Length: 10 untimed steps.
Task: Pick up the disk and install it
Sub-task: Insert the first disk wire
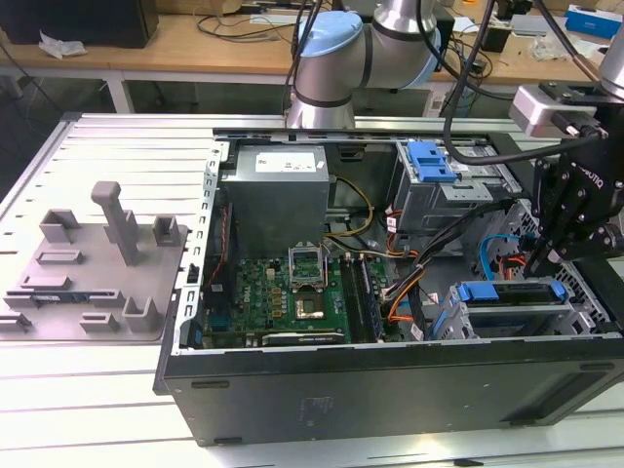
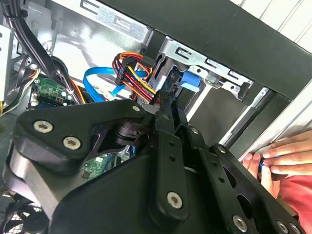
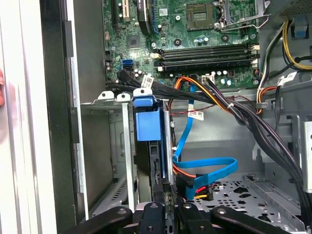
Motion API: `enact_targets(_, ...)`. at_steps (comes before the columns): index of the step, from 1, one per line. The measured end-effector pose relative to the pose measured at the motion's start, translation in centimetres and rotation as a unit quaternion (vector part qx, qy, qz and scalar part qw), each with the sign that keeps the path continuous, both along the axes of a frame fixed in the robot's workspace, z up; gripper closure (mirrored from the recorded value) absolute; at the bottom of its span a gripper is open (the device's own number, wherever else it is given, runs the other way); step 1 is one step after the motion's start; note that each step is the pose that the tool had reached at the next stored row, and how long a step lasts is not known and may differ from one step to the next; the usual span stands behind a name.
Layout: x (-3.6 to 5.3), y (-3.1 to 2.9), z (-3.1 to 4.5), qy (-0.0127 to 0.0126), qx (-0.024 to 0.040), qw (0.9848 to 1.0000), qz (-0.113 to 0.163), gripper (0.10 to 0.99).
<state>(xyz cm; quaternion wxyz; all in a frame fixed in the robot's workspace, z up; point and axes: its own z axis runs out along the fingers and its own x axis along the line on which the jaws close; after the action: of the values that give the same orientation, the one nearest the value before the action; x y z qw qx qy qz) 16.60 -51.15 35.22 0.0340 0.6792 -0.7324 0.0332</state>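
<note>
The disk (image 1: pixel 511 292) lies in the drive bay at the front of the open computer case on the exterior view's right, blue carrier frame round its edges. In the first wrist view the disk (image 3: pixel 146 124) stands edge-on between the bay's metal rails, blue end tab facing the motherboard. My black gripper (image 1: pixel 548 261) hangs just over the disk's right end. In the second wrist view its fingers (image 2: pixel 165 141) run together to a point at the gripper (image 2: pixel 169 100) tip, shut, right beside the blue carrier (image 2: pixel 188 80). I cannot tell whether the tips touch it.
Blue and orange cables (image 3: pixel 204 170) loop beside the bay. A person's hands hold a small thing beside the case. The motherboard (image 1: pixel 292 292), a grey power supply (image 1: pixel 278 195) and a blue latch on a metal cage (image 1: pixel 431 161) lie further in. A grey fixture (image 1: pixel 93 263) sits outside.
</note>
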Motion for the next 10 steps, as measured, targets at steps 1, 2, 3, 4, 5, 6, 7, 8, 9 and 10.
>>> enact_targets(1,0.0,0.0,0.0,0.0,-0.0002,1.0,-0.001,0.918)
enact_targets(2,0.01,0.0,0.01,0.0,-0.0004,1.0,-0.003,0.918)
enact_targets(3,0.01,0.0,0.0,0.0,-0.0005,1.0,-0.004,0.918)
enact_targets(4,0.02,0.0,0.01,0.0,-0.0007,1.0,-0.005,0.918)
enact_targets(5,0.03,0.0,0.01,0.0,-0.0008,1.0,-0.006,0.918)
enact_targets(6,0.06,0.01,0.0,0.0,-0.0009,1.0,-0.007,0.918)
enact_targets(7,0.13,0.02,0.0,0.0,-0.0011,1.0,-0.008,0.918)
enact_targets(8,0.18,0.01,-0.01,0.0,-0.0011,1.0,-0.01,0.918)
enact_targets(9,0.22,0.01,0.0,0.0,-0.0012,0.9999,-0.011,0.918)
enact_targets(10,0.23,0.0,0.01,0.0,-0.0014,0.9999,-0.012,0.918)
